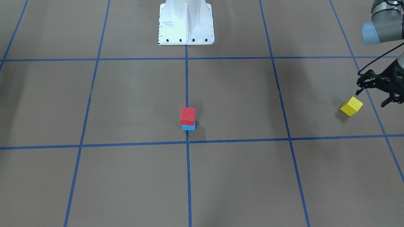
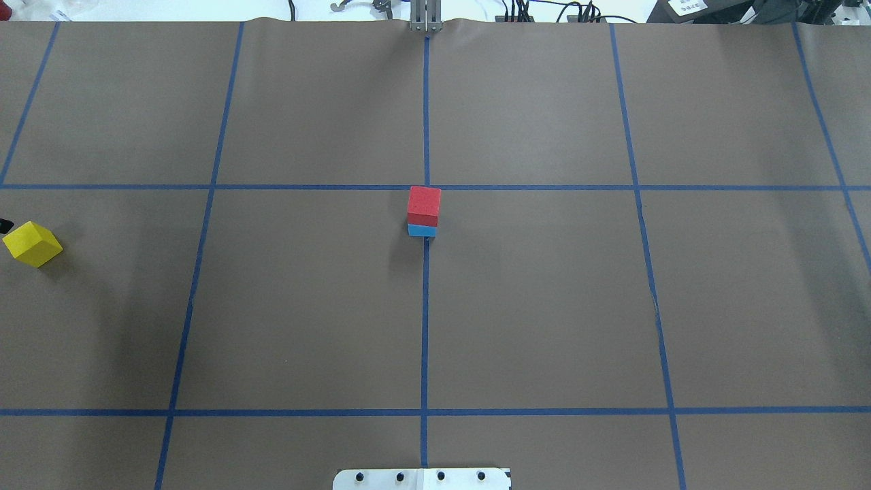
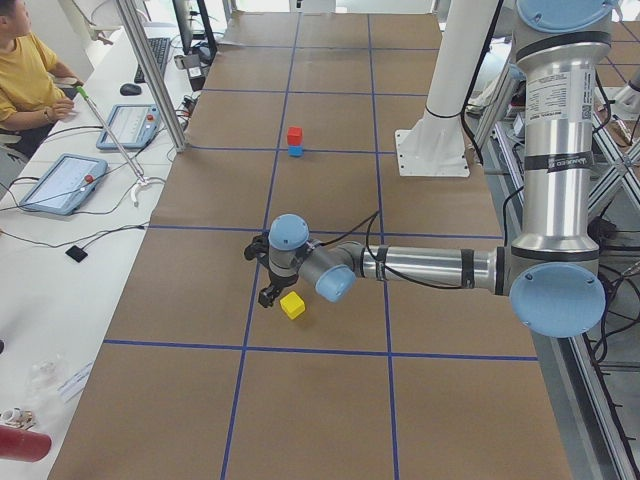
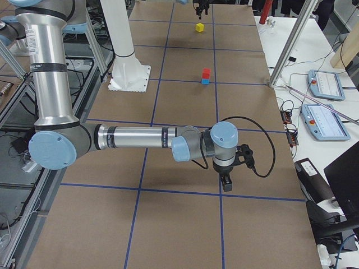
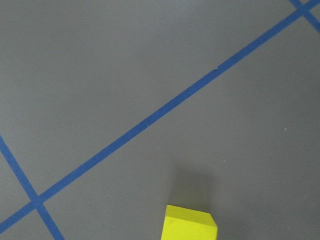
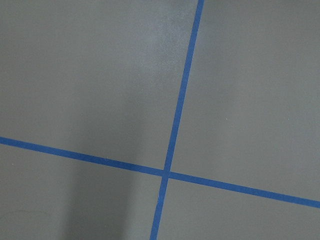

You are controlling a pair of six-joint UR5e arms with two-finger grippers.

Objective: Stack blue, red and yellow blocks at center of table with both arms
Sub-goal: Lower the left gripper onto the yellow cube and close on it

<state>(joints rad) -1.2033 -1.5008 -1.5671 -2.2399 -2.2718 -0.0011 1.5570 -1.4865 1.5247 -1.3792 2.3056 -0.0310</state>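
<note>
Exterior front-facing view: the yellow block lies just beside the left gripper, at its eight o'clock — jaws spread wide, empty — the red block atop the blue block well apart.

The small matte red cube was plain red, the small matte sky-blue cube plain blue, and the small matte yellow cube was paler on top than on its sides. The broad dull-brown counter carried thin blue tape lines in a grid of large squares. The white metal pedestal base had dark dots along its edge. The left arm was grey with a light-blue cap, and the left gripper was black.
</note>
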